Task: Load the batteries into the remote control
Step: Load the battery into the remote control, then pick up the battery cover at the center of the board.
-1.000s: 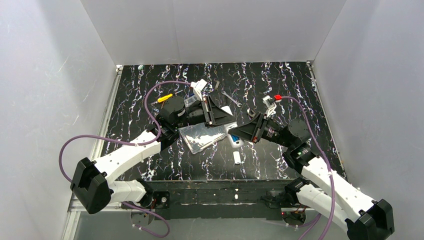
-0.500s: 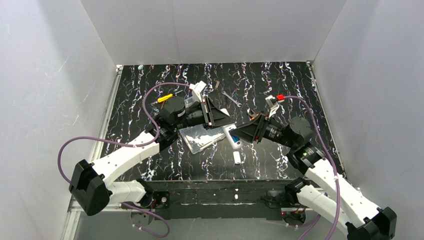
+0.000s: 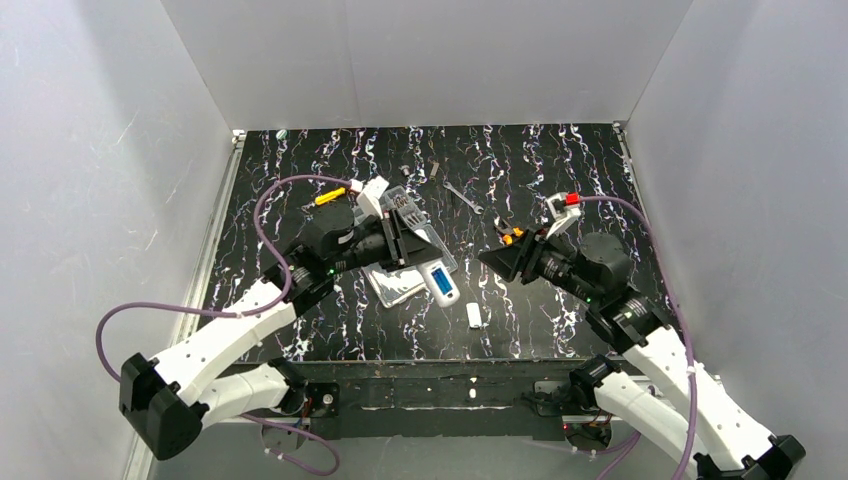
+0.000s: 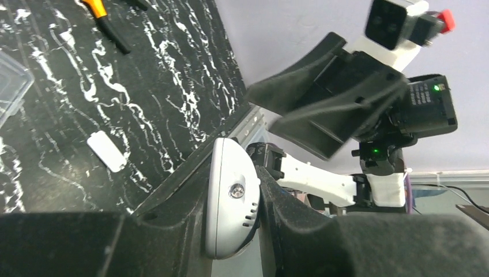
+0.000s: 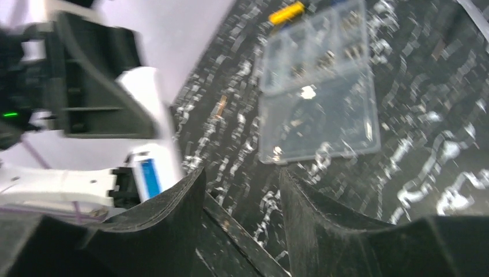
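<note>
Presently: slim white plastic remote control (image 3: 440, 283) is pinched near one end by the left gripper (image 3: 420, 258), fingers pressed together on it. The body juts out past the fingertips over the right-hand edge of the clear plastic compartment box (image 5: 323, 115). It appears lifted off the black marbled table (image 3: 560, 170), though contact cannot be ruled out. The back recess faces up, and the blue of the batteries (image 5: 150, 176) shows inside it. Whether one cell or both is seated cannot be told.

Handling, judged: the remote is light, rigid and smooth-shelled, so it is likely to slip or pivot if held only at the tip. The best grip is across the narrow width, clear of the recess, so the bay stays reachable. The cells are tiny, round and smooth. They would roll if dropped and want a pinch across the middle.

Right gripper (image 5: 242, 179) hangs just right of the box, fingers spread with nothing between them, pointed toward the remote.

Outward from the box:
- Small white rectangular cover piece (image 3: 475, 316) lies flat near the right front corner, toward the arm bases.
- Orange-handled pliers (image 3: 510, 237) lie further right, beside the right gripper.
- Yellow-handled screwdriver (image 3: 330, 196) lies off the far left corner.

Risk: pressing a cell in could lever the remote out of the pinch.
</note>
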{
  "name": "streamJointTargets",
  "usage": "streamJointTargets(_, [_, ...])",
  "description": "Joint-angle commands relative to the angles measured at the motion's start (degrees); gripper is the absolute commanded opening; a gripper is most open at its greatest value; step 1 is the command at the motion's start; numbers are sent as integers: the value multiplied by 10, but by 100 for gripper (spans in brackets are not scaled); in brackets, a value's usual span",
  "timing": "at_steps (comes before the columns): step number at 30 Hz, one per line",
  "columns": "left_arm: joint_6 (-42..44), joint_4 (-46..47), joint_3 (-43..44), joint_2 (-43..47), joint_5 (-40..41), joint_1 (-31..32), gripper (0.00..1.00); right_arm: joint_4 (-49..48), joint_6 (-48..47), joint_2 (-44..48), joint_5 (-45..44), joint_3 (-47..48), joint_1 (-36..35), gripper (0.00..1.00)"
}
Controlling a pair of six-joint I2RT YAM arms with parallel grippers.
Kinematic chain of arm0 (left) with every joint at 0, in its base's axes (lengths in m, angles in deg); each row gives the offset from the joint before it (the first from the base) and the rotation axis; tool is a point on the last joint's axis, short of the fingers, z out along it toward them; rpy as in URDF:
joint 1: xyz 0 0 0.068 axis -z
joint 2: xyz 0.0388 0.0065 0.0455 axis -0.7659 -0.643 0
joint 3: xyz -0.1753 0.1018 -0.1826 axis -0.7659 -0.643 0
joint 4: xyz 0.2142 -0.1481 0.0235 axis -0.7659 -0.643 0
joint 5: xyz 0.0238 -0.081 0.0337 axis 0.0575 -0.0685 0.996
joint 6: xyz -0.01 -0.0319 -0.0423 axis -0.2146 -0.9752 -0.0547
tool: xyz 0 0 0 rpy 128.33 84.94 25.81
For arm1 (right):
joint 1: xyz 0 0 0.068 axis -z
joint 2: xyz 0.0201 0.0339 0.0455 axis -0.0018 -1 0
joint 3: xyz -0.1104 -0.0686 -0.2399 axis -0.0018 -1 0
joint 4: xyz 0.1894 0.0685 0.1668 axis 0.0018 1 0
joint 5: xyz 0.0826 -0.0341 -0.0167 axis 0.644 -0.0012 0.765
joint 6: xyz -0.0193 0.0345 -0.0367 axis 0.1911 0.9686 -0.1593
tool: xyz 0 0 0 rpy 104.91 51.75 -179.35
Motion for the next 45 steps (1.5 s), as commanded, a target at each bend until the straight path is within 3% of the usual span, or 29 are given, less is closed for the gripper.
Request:
streamJointTargets(1, [37,-47,-3,52,26,-10,0,89,-21,-27,-84,-21,2,54])
streamJointTargets(6, [46,-75,-5,71,32,-14,0,161,4,-61,-189,-41,-25,52])
streamJointTargets(12, [47,-76,-10,79,35,-17,0,243,60,-134,-350,-25,-135,55])
streamJointTargets(25, [50,-76,-13,88,33,-17,0,222,173,-341,-356,4,-212,60])
streamJointTargets(36, [51,-76,-17,96,34,-17,0,217,176,-388,-357,30,-236,60])
streamJointTargets(45, [49,-75,-20,99,35,-17,0,221,159,-437,-341,57,-237,54])
